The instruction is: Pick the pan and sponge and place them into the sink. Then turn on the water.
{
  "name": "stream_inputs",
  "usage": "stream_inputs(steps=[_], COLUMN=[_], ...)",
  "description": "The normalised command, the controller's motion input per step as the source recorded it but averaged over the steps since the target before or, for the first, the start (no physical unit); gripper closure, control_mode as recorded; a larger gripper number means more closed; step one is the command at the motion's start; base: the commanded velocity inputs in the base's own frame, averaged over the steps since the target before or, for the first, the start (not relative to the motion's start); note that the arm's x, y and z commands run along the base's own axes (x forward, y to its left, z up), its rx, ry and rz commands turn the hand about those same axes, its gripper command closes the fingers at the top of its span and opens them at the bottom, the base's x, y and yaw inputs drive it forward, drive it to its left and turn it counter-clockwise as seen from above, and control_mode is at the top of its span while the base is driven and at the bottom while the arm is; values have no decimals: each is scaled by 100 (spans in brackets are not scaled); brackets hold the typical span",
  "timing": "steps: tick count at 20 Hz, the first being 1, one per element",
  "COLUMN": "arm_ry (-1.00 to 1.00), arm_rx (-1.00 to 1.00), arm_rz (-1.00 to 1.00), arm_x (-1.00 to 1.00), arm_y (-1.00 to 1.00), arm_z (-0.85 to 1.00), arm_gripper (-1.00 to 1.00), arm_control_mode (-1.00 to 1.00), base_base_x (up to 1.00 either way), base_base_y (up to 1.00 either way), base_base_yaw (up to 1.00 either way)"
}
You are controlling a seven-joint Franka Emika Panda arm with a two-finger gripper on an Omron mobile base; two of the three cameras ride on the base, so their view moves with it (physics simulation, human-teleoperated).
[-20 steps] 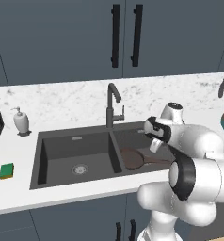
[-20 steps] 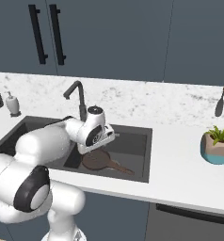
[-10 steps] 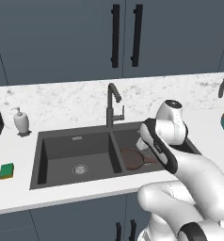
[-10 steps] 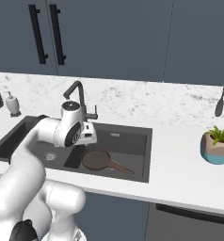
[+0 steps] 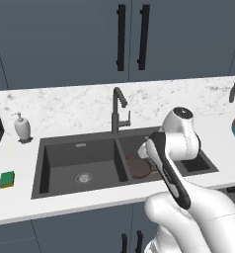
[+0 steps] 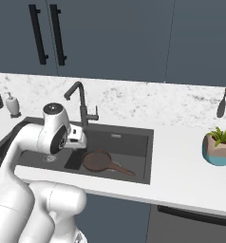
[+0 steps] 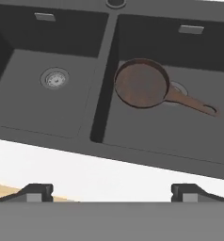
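Left base view. I see the sink (image 5: 80, 148) set into the white counter (image 5: 60, 200), with the tap (image 5: 117, 111) rising behind its divider. The pan (image 5: 138, 167) lies in the right basin, partly hidden by my arm (image 5: 178, 143). The sponge (image 5: 7, 179) sits on the counter to the left of the sink, well apart from it and green side up. A soap bottle (image 5: 22, 126) stands at the back left of the counter.

Right base view. The pan (image 6: 99, 161) rests flat on the floor of the right basin of the sink (image 6: 129, 142), its thin handle pointing toward the front right. My arm (image 6: 48, 137) hangs above the divider, just in front of the tap (image 6: 81, 104). A potted plant (image 6: 219, 147) stands on the counter (image 6: 181, 171) well to the right of the sink.

Hand view. I look down into both basins of the sink (image 7: 104, 94). The pan (image 7: 142, 84) lies in the right-hand basin near the divider, partly covering that basin's drain; the other drain (image 7: 54, 78) is bare. The claw (image 7: 112, 192) stands wide open above the front rim of the sink, its two finger tips (image 7: 36, 192) far apart, with nothing between them.
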Motion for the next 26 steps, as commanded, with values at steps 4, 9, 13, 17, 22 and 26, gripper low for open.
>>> stream_inputs(steps=[4, 9, 13, 17, 22, 26], arm_ry=[0, 0, 0, 0, 0, 0], arm_rx=[0, 0, 0, 0, 0, 0], arm_rz=[-1, 0, 0, 0, 0, 0], arm_x=[-48, -40, -43, -38, -12, -8], arm_y=[0, 0, -2, 0, 0, 0], arm_z=[28, 24, 8, 0, 3, 0], arm_gripper=[-100, -100, -100, -100, -100, -100], arm_control_mode=[-100, -100, -100, -100, -100, -100], base_base_x=[0, 0, 0, 0, 0, 0], base_base_y=[0, 0, 0, 0, 0, 0], base_base_yaw=[0, 0, 0, 0, 0, 0])
